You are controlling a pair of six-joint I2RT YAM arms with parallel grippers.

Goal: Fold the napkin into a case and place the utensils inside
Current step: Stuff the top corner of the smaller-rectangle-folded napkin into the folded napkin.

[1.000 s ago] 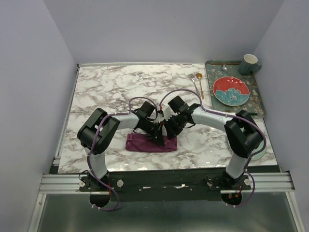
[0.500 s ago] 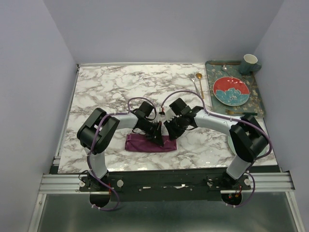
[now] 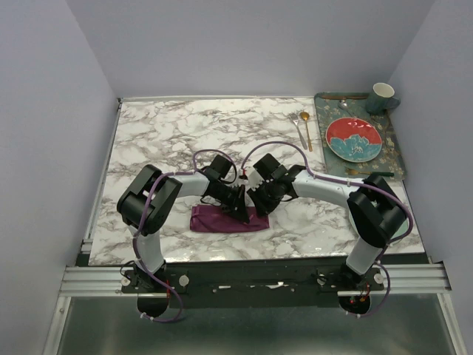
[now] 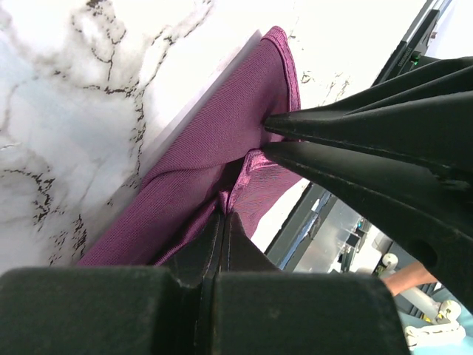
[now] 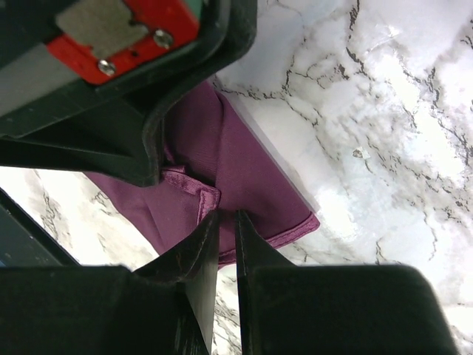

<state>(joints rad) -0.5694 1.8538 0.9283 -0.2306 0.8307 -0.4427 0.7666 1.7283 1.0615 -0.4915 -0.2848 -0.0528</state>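
Napkin (image 3: 213, 221) lies folded into a narrow plum strip near the front edge of the marble table (image 3: 170, 133), between the two arms, its long side running left to right. The left gripper (image 4: 222, 218) is clamped fully together, and a raised ridge of the top layer runs up into its tips, so it has hold of the cloth. The right gripper (image 5: 227, 216) comes in from the opposite side, its tips down on the same strip just beside a turned-back hemmed flap. Its jaws stand a thin slit apart, and whether any cloth is caught between them cannot be told. The two grippers' tips sit close together over the right half of the strip.

Compared with a second ago, both wrists have shifted a little to the left and the strip has slid slightly that way with them; its right end also looks flatter. The silver fork (image 3: 298, 132) and gold spoon (image 3: 307, 133) lie side by side at the far right of the table, just beside the patterned tray (image 3: 395, 151), well apart from the napkin and unmoved.
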